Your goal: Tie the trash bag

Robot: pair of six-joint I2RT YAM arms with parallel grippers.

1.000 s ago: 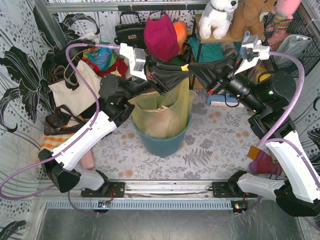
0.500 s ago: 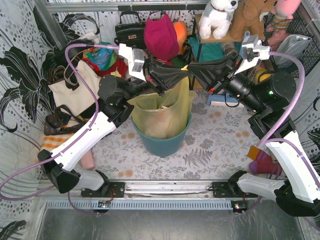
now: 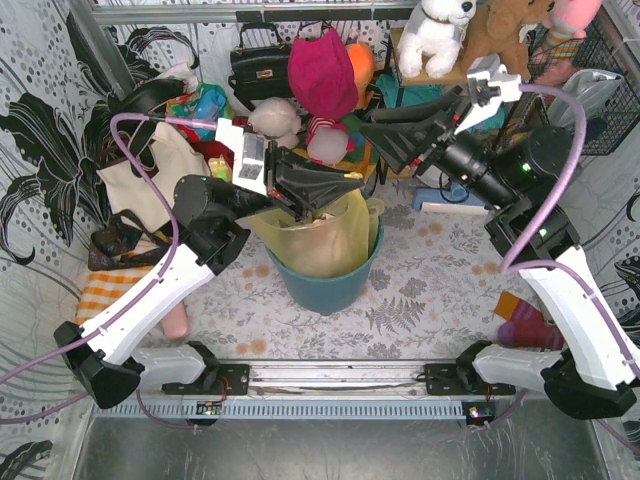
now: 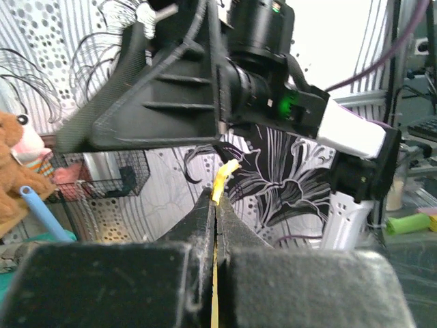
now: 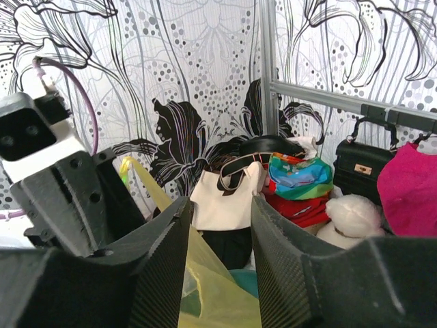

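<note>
The trash bag (image 3: 325, 238), thin and yellow-green, sits in the round teal bin (image 3: 330, 285) at the middle of the patterned tabletop (image 3: 430, 270). Its upper part stands above the bin's rim, and one corner is drawn up to a narrow point at the back right.

The left pincer (image 3: 350, 187) is pressed together on that point. In the left wrist view a thin yellow strip of the bag runs up through the seam between the two closed fingers (image 4: 235, 229) and pokes out above them.

The right pincer (image 3: 385, 140) hangs higher and to the right of the bag, just beyond the left one and apart from the plastic. Its fingers (image 5: 280, 239) are spread with nothing between them, and the right wrist view looks through the gap at the cream tote bag.

Behind the bin lie a cream tote bag (image 3: 150, 185) with black straps, a black handbag (image 3: 258, 65) and a white plush dog (image 3: 437, 30).
</note>
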